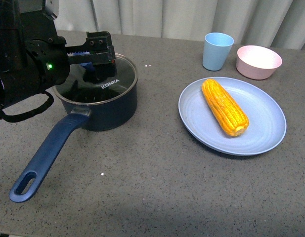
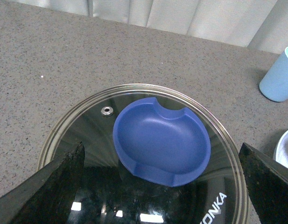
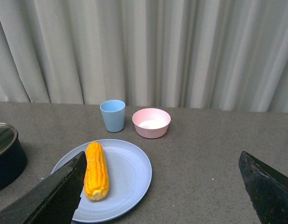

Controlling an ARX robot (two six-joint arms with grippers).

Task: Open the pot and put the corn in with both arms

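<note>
Grey speckled countertop (image 1: 157, 168), pale curtains (image 3: 158, 51) behind. Pot (image 1: 110, 111) sits on the left side with its glass lid (image 1: 117, 81) on, long handle (image 1: 48, 153) pointing toward the robot. Left gripper (image 2: 161, 154) hangs right over the lid's blue knob (image 2: 162, 140), fingers spread wide to either side of it, not gripping anything. Corn (image 1: 225, 107) lies on a blue plate (image 1: 266, 133), well apart from the pot on the right. Right gripper (image 3: 162, 158) is spread wide too, holding nothing, looking at the plate. Blue cup (image 1: 217, 51) and pink bowl (image 1: 258, 61) sit behind the plate.
</note>
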